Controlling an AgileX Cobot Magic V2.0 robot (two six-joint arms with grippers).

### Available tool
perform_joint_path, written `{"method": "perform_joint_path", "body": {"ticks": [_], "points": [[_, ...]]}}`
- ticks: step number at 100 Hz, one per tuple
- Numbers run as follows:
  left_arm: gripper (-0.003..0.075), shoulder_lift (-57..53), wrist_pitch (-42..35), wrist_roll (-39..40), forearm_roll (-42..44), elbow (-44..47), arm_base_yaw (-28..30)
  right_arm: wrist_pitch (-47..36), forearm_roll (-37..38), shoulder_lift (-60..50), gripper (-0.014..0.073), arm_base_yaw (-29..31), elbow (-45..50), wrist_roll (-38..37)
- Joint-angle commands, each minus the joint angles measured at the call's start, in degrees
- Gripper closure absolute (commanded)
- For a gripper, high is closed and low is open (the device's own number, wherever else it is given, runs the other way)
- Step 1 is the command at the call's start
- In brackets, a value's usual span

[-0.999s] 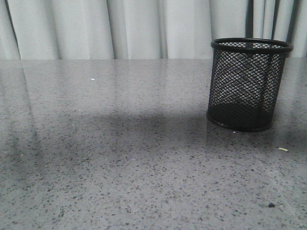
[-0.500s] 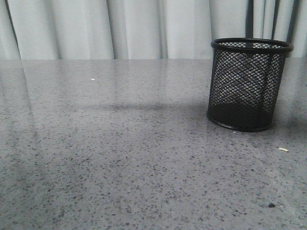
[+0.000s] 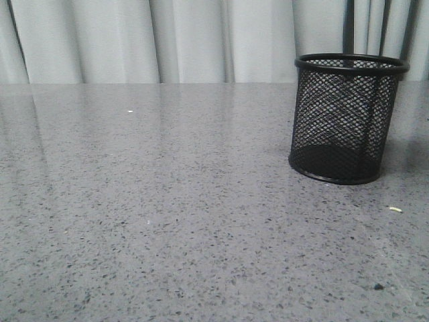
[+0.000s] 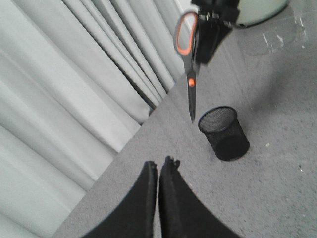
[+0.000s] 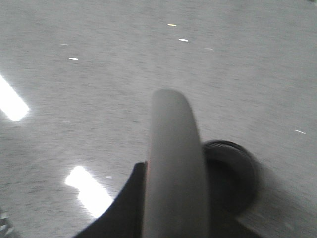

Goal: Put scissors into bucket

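Right arm: in my left wrist view I see my right gripper point(image 4: 210, 20) high above the table point(image 4: 277, 148), pointing down, clamped on the handles of the scissors point(image 4: 188, 64).
Right gripper state: holding the scissors by the handle end; how far apart the fingers stand I cannot tell.
Scissors: one pair, hanging upright with the blades closed and the tip down, up in the air and not touching the bucket point(image 4: 224, 133). In that view the tip lies just beside the bucket's rim, above it.
Left arm: held back and raised, looking across the table toward the bucket.
Left gripper point(image 4: 158, 171) state: fingers nearly together, only a thin slit between them, nothing held.
Bucket: one, upright on the table, nothing visible inside it.
Front view: only the bucket point(image 3: 348, 117), the grey speckled table point(image 3: 167, 221) and the pale curtain point(image 3: 134, 40); no arm and no scissors show there.
Right wrist view: blurred; the grey scissor blade point(image 5: 173, 168) fills the middle, with the bucket's dark mouth point(image 5: 235, 173) below and just beside it.
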State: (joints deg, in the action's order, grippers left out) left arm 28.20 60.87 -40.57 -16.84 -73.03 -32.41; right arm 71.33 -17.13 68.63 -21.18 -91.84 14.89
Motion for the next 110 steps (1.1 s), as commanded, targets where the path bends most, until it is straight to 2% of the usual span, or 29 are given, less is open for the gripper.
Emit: {"method": "perform_joint_path", "body": {"ticks": [1,37,71,101,110], "points": [[0.074,-0.01,-2.58,1.18,-0.5,-0.67,-0.36,2.78,7.35,-1.97,0.0656,0.3,-2.61,-3.32],[0.074,-0.09,-4.57,1.18,-2.31,0.43,-0.36,2.71,12.34,2.33,0.0657,0.3,4.2,-3.59],[0.074,-0.09,-4.71,1.18,-2.67,0.43,-0.36,-9.69,13.03,8.41,0.0657,0.3,6.47,-3.59],[0.074,-0.09,-4.71,1.18,-2.89,0.43,-0.36,-8.84,11.65,13.29,0.0654,0.3,6.47,-3.59],[0.074,-0.09,-4.71,1.18,-2.89,0.43,-0.36,-8.16,11.27,13.5,0.0602,0.3,6.47,-3.59]]}}
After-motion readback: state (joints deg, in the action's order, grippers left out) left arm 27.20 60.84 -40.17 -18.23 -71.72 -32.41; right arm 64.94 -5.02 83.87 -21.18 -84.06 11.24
